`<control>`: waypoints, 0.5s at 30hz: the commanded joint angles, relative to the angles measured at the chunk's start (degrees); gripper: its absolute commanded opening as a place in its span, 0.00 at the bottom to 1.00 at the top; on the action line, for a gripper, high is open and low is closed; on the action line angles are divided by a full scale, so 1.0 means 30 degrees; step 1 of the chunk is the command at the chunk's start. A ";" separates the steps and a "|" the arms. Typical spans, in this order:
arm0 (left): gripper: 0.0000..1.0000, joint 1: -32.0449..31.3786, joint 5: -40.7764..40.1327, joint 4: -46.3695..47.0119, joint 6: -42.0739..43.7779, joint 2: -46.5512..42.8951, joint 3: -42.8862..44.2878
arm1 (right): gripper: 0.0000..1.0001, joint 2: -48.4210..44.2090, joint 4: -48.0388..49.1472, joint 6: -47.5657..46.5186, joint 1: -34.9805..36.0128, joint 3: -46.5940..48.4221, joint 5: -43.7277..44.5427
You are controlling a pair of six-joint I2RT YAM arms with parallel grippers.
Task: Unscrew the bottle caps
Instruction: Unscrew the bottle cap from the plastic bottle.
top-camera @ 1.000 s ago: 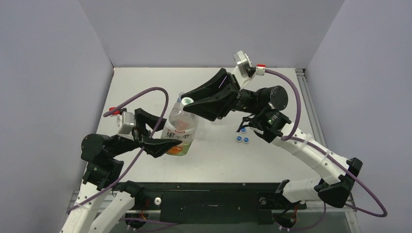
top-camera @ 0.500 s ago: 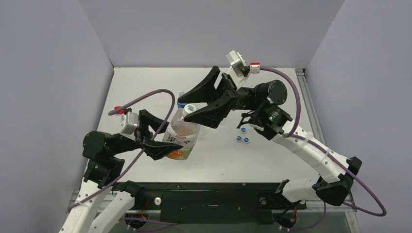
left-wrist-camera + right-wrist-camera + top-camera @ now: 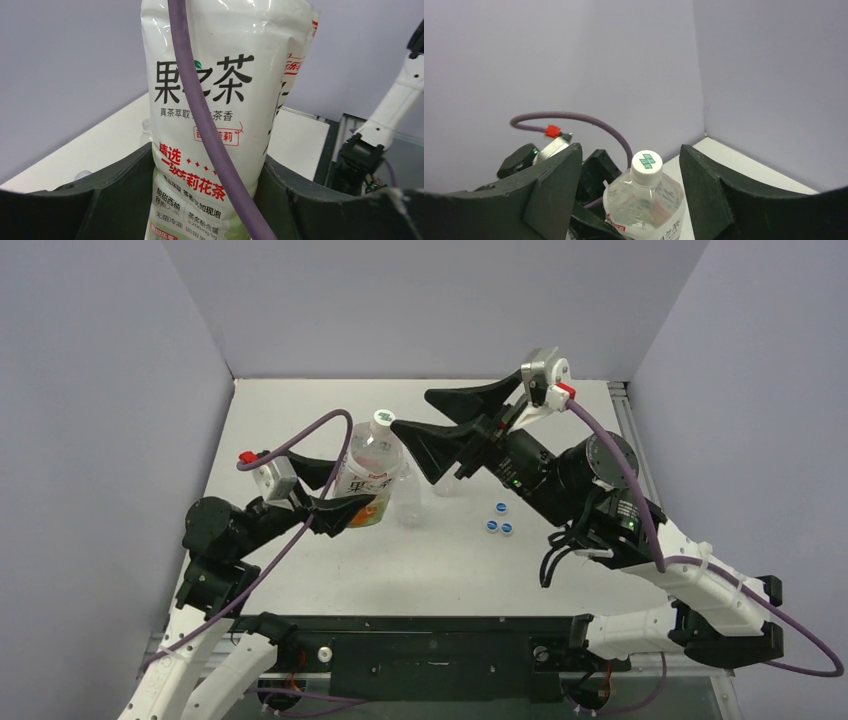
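Observation:
My left gripper (image 3: 350,492) is shut on the wide bottle (image 3: 378,455) with the orange-and-green label, holding it tilted above the table's left half. In the left wrist view the label (image 3: 220,100) fills the space between the black fingers (image 3: 115,195). The white cap (image 3: 380,418) sits on the bottle's neck. My right gripper (image 3: 412,412) stands open just right of the cap, touching nothing. In the right wrist view the white cap (image 3: 645,167) shows between the spread jaws of that gripper (image 3: 631,148). Three blue caps (image 3: 499,521) lie loose on the table.
Two capless clear bottles (image 3: 408,498) (image 3: 447,483) stand mid-table, right of the held bottle. A purple cable (image 3: 200,115) crosses in front of the label. Grey walls close in the table at the left, back and right.
My right gripper has opened, let go of the white cap and drawn back to the right. The left gripper has carried the bottle farther back, cap still on it.

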 commanded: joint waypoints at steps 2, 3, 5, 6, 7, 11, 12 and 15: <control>0.00 0.0059 -0.4539 -0.0047 0.2009 0.0016 0.0325 | 0.64 0.2063 -0.1988 -0.1468 0.1348 0.1884 0.8381; 0.00 0.0059 -0.4648 -0.0071 0.2165 0.0015 0.0312 | 0.62 0.2350 -0.1872 -0.1338 0.1394 0.1912 0.8603; 0.00 0.0059 -0.4728 -0.0096 0.2317 -0.0026 0.0268 | 0.59 0.2693 -0.1586 -0.1135 0.1434 0.1992 0.8669; 0.00 0.0059 -0.4721 -0.0110 0.2369 -0.0035 0.0259 | 0.58 0.2799 -0.1442 -0.1021 0.1445 0.2129 0.8664; 0.00 0.0059 -0.4774 -0.0132 0.2460 -0.0034 0.0251 | 0.56 0.3003 -0.1349 -0.0992 0.1441 0.2196 0.8637; 0.00 0.0058 -0.4927 -0.0271 0.2612 0.0088 0.0266 | 0.55 0.3560 -0.1023 -0.0949 0.1426 0.2865 0.8140; 0.00 0.0058 -0.4967 -0.0330 0.2649 0.0110 0.0261 | 0.55 0.3699 -0.0949 -0.0901 0.1433 0.3036 0.7935; 0.00 0.0040 -0.5069 -0.0447 0.2735 0.0130 0.0202 | 0.55 0.3850 -0.0718 -0.0738 0.1416 0.3107 0.7523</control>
